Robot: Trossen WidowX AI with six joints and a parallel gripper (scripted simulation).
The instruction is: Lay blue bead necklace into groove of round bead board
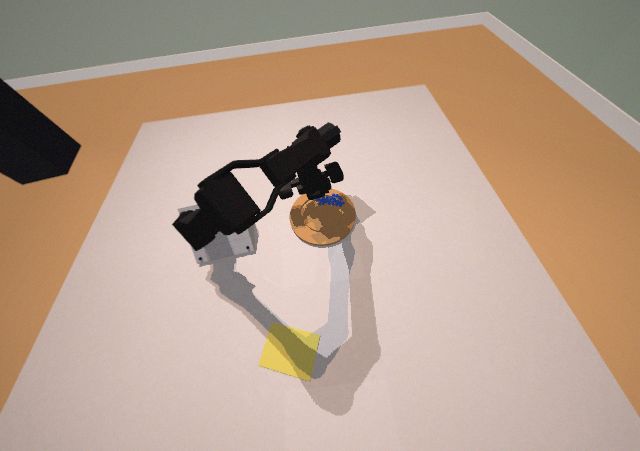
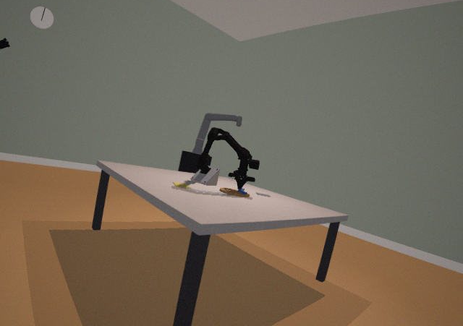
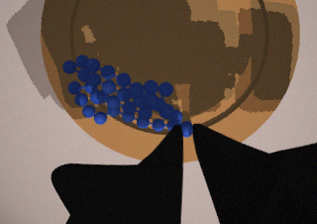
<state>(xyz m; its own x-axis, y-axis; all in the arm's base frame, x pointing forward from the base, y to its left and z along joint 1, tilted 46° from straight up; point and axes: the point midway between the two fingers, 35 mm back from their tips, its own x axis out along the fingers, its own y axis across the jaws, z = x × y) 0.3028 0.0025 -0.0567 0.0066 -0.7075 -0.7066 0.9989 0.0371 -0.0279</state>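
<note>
The round wooden bead board (image 1: 300, 230) (image 2: 228, 190) (image 3: 129, 142) lies on the table, with a thin circular groove (image 3: 267, 36) near its edge. The blue bead necklace (image 1: 331, 200) (image 2: 243, 191) (image 3: 113, 102) is bunched in a heap over one side of the board, across part of the groove. My gripper (image 1: 316, 197) (image 2: 239, 189) (image 3: 186, 131) is low over the board's edge at one end of the heap. It is shut on the necklace, with one end bead between the fingertips. The wrist view does not show clearly how far this bead is above the board.
A flat yellow square (image 1: 284, 354) (image 2: 181, 184) lies on the table (image 1: 439, 332) (image 2: 231, 210), away from the board. The arm's light grey wedge base (image 1: 227, 252) (image 2: 213, 178) stands beside the board. A grey post with a bent arm (image 2: 202, 130) rises behind the black arm in the exterior view.
</note>
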